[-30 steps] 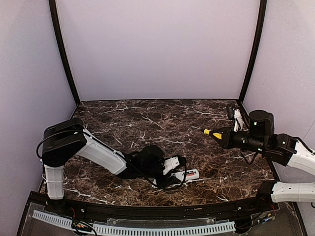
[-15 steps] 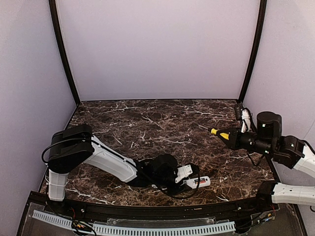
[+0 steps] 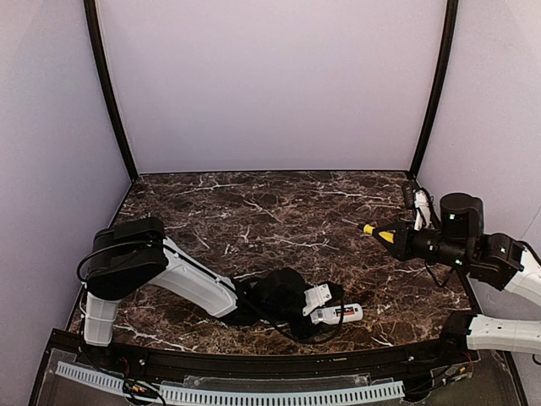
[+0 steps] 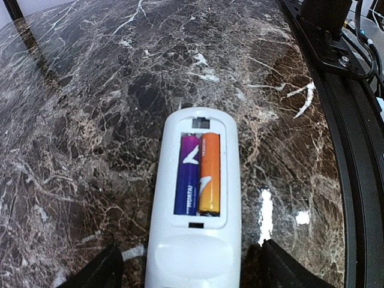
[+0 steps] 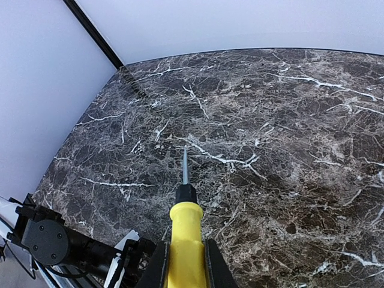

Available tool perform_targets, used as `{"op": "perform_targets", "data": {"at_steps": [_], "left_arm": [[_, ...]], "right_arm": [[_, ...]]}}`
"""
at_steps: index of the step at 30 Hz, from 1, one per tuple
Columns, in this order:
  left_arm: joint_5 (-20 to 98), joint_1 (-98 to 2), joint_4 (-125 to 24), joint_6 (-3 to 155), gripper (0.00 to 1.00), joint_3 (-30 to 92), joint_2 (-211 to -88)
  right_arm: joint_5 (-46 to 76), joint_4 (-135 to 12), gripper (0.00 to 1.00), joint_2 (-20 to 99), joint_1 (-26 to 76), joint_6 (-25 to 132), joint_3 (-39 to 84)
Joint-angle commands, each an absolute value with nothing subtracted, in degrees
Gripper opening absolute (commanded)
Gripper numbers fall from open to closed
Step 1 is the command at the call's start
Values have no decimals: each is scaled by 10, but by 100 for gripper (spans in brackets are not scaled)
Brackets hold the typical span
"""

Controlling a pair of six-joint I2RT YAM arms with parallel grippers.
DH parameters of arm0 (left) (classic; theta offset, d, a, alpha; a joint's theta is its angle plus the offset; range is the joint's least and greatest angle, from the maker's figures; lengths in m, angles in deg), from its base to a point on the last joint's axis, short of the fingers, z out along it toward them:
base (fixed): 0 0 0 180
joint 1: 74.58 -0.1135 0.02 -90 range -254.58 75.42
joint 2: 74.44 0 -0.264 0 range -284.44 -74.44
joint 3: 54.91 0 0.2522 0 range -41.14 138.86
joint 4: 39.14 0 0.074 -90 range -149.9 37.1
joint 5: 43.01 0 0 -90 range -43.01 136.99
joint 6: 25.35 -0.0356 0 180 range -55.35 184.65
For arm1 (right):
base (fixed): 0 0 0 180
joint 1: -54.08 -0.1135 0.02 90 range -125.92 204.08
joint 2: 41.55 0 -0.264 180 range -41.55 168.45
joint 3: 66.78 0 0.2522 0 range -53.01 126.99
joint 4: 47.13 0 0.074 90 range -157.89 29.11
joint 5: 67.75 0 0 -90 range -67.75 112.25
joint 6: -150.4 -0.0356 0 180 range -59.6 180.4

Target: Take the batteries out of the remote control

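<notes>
The dark marble table [image 3: 279,211] is boxed in by pale lilac walls [image 3: 270,85] on the left, back and right, with black posts [image 3: 108,93] at the two back corners. A black rail [image 3: 254,362] runs along the near edge. The middle and far part of the marble lie open. The crowded places are the front strip, where the left arm [image 3: 182,279] stretches low along the rail, and the right edge.

The remote control [image 4: 195,204] lies flat on the marble just right of centre, close to the front rail, its back face up. It is a slim white bar with a rounded end, and its battery recess is uncovered. The two batteries [image 4: 208,177] sit in it side by side, touching, one purple on the left of the wrist view and one orange on the right.

The left gripper [image 4: 191,270] stands at the remote's near end with its jaws apart. One dark finger [image 4: 99,273] is on each side of the white body, with a gap showing on both sides, so it grips nothing.

Well apart on the right, the right gripper [image 5: 185,267] hangs above the marble by the right wall. It is clamped on the yellow handle of a screwdriver [image 5: 185,225], whose thin metal tip points out over the open table toward the left.
</notes>
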State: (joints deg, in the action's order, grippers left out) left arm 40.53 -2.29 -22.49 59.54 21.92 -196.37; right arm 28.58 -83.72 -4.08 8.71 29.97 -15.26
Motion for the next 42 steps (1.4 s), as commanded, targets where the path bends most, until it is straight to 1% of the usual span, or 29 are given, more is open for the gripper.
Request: {"op": "perform_targets", "data": {"at_steps": [1, 7, 14, 18, 24, 26, 27, 28, 37, 42], "left_arm": [[408, -21, -202, 564, 79, 192, -1969], [371, -29, -183, 564, 75, 185, -1979], [363, -36, -173, 568, 68, 187, -1995], [356, -40, -174, 571, 62, 190, -2002], [351, -46, -168, 573, 47, 191, -2009], [351, -46, -169, 567, 38, 192, -2009], [350, -47, -174, 564, 35, 194, -2009], [349, -47, -179, 562, 30, 199, -2008], [361, -46, -220, 539, 12, 207, -1969], [402, -46, -289, 518, 2, 225, -1930]], "right_arm": [[292, -830, 0, -38, 89, 306, -133], [290, -829, 0, -29, 89, 304, -131], [294, -829, 0, -20, 89, 307, -128], [295, -829, 0, -18, 89, 308, -128], [298, -828, 0, -18, 89, 307, -129], [301, -830, 0, -19, 89, 305, -128], [302, -830, 0, -19, 89, 305, -128], [304, -831, 0, -19, 89, 304, -128], [299, -831, 0, -16, 89, 311, -122], [298, -831, 0, -12, 89, 321, -115]]}}
